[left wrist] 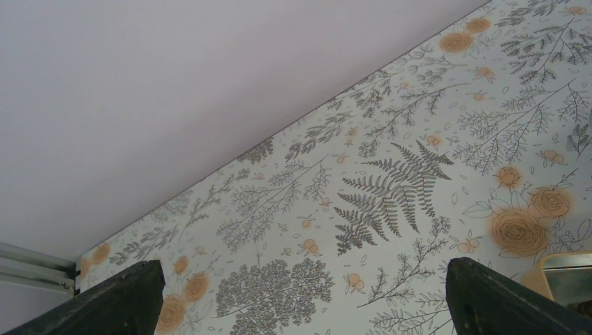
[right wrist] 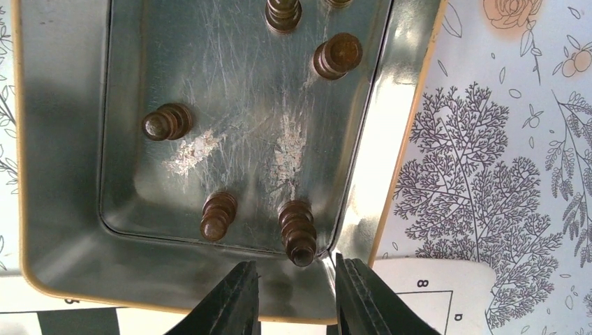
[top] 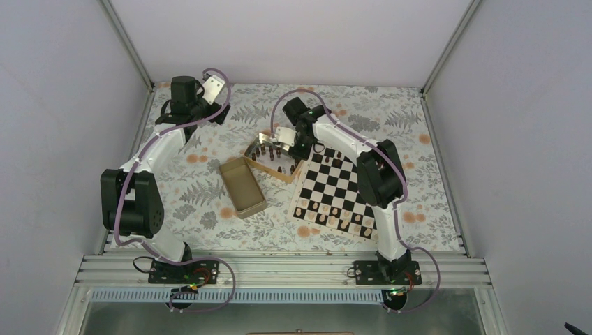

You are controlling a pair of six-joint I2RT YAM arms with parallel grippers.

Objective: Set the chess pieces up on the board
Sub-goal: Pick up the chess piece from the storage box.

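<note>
Dark pieces (right wrist: 220,216) mostly in tin (right wrist: 63,139), few on board (top: 335,185); right gripper (right wrist: 297,279) half-closed round one, unclamped; left gripper (left wrist: 301,269) wide, empty.

Dark brown chess pieces (right wrist: 299,230); black-and-white board (top: 335,185); golden tin (top: 242,187); floral table cover (left wrist: 391,188).

Two white arms (top: 159,148) carry black joints (top: 129,202) and purple cables (top: 300,89)

We are finding the tin's wall (right wrist: 359,160) crowding one corner piece (right wrist: 299,230) just ahead of our right hand (right wrist: 293,279); the other pieces (right wrist: 167,122) are standing well apart, leaving open gaps.
</note>
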